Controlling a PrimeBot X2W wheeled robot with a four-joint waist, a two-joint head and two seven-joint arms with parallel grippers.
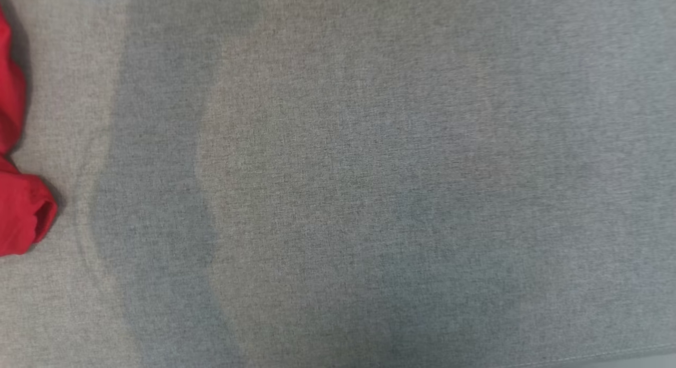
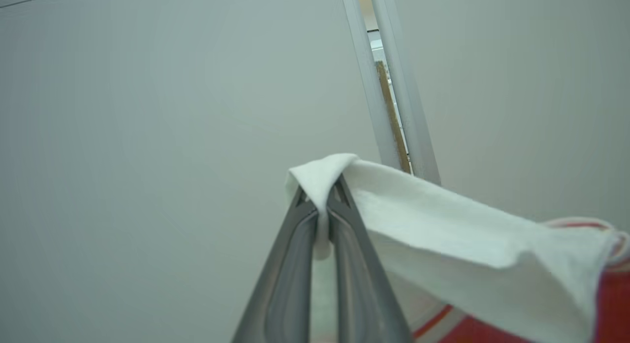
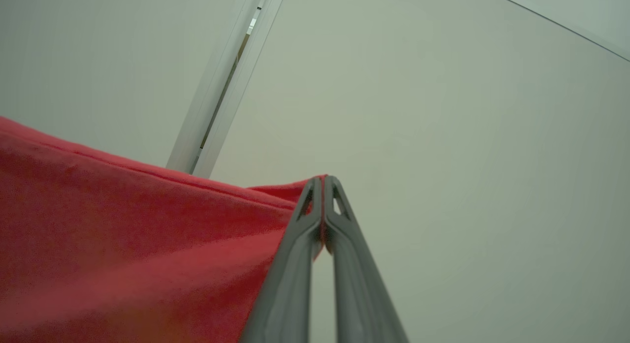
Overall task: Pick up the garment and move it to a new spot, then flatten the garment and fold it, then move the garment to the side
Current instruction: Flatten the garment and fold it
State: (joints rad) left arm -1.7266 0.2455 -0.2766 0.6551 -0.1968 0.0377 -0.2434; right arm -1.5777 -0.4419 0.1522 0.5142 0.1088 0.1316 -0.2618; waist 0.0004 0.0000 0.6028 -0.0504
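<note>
The left claw (image 2: 322,195) is pressed together on a white fold of the garment (image 2: 467,234), the cloth draped over its tips and trailing off to a red, striped part; the right claw (image 3: 323,185) pinches a red edge of the same garment, which stretches away to one side of it; behind both claws stands a pale wall (image 2: 147,136); in the head view a bunched red part shows at the left side of the grey woven surface (image 1: 369,199), casting a shadow; whether it rests there cannot be told.
</note>
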